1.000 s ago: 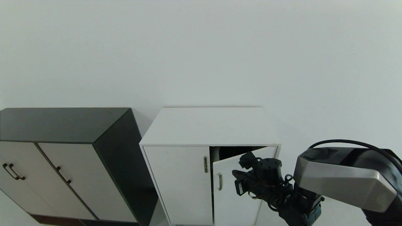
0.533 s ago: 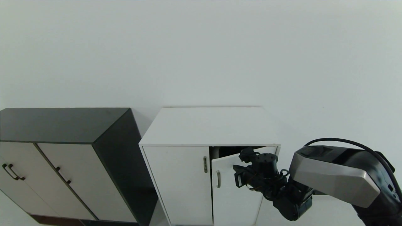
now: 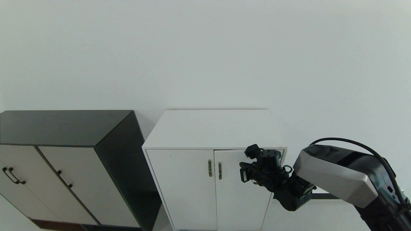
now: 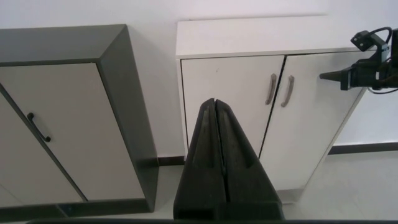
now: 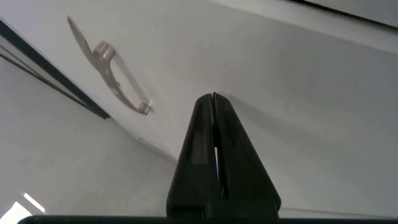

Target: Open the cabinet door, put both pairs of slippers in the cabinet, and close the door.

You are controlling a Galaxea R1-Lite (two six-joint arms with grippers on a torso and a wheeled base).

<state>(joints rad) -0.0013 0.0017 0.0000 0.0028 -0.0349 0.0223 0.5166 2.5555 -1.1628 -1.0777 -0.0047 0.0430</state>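
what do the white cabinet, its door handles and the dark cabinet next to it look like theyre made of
White cabinet: likely laminated board, matte white; flat, even panels with sharp edges.
Door handles: probably metal, brushed silvery finish; thin bars with a dull sheen.
Dark cabinet: also seems laminated board, with a matte dark grey shell and pale doors.

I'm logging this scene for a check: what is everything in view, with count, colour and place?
white cabinet: one, white, against the wall, both doors looking shut.
door handles: two, grey metal, side by side where its doors meet.
dark cabinet: one, black with pale front, on the white cabinet's left.
right gripper: one, black, shut, at the white cabinet's right door.
left gripper: one, black, shut, held back from both cabinets.
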